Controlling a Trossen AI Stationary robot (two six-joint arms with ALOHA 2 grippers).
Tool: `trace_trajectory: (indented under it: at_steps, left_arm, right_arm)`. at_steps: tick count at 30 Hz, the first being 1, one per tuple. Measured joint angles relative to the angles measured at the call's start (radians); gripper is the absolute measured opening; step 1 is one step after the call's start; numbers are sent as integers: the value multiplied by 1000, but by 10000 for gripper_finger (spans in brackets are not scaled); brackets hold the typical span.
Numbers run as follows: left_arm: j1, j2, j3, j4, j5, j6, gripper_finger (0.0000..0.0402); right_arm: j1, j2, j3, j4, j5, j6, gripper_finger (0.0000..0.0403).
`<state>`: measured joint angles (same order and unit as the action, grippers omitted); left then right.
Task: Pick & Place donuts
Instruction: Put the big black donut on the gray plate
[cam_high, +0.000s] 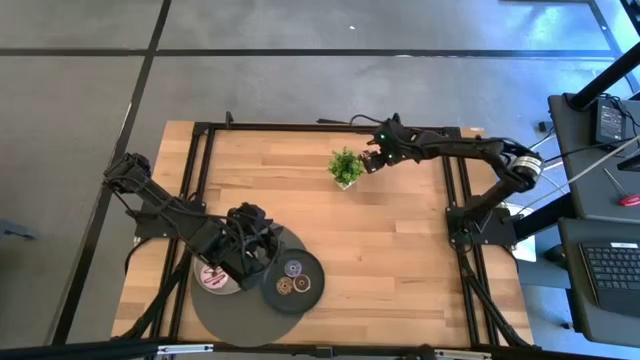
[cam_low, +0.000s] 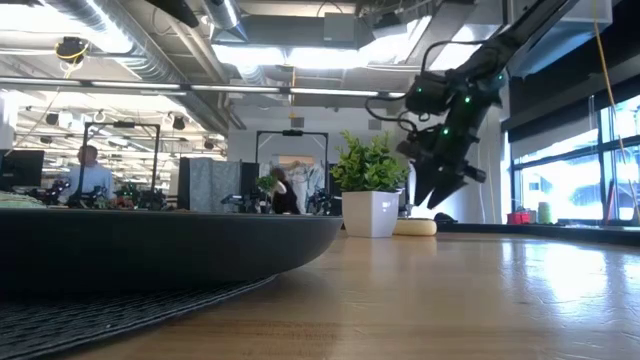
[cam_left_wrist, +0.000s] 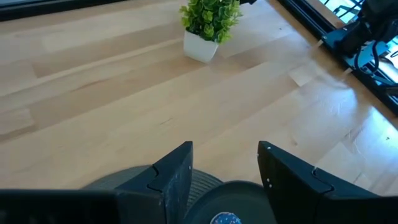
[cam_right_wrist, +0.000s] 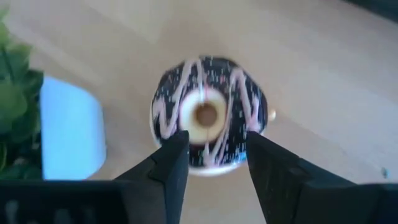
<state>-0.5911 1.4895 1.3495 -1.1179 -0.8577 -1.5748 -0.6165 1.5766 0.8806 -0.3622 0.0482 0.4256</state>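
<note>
Two dark arms work over a pale, plank-grained wooden bench (cam_high: 400, 240) framed in black rails. The right end effector (cam_high: 372, 160) hangs near the far edge, just beside a small leafy green potted plant (cam_high: 346, 166) in a white square pot. Its fingers (cam_right_wrist: 171, 163) are spread, and between them, lying flat on the wood below, is a ring-shaped chocolate donut (cam_right_wrist: 208, 118) with dark icing crossed by pink zigzag stripes and a pale centre hole. In the low view this donut (cam_low: 414, 227) shows as a thin cream-coloured disc resting on the bench right beside the plant's pot, with the end effector above it and not touching it.

At the near left corner lies a large round grey mat (cam_high: 225, 305) with a ribbed, woven-looking surface. A smaller dark round plate (cam_high: 313, 285) overlaps its right side and holds three tiny donuts (cam_high: 293, 278), one purple and two brown, close together. On the mat's left part sits a pink donut with dark stripes (cam_high: 214, 277), partly hidden by the left arm. The left end effector (cam_high: 252, 245) hovers over the mat's far edge with its fingers (cam_left_wrist: 173, 177) spread and holding nothing.
</note>
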Motion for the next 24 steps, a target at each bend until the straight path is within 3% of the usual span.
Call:
trace_trajectory:
  at_steps: [16, 24]
  left_arm:
    - [-1, 0, 0, 0, 0, 10, 174]
    - [-1, 0, 0, 0, 0, 18, 177]
  right_arm:
    - [-22, 100, 0, 34, 39, -22, 106]
    - [-22, 96, 0, -5, 63, -89, 22]
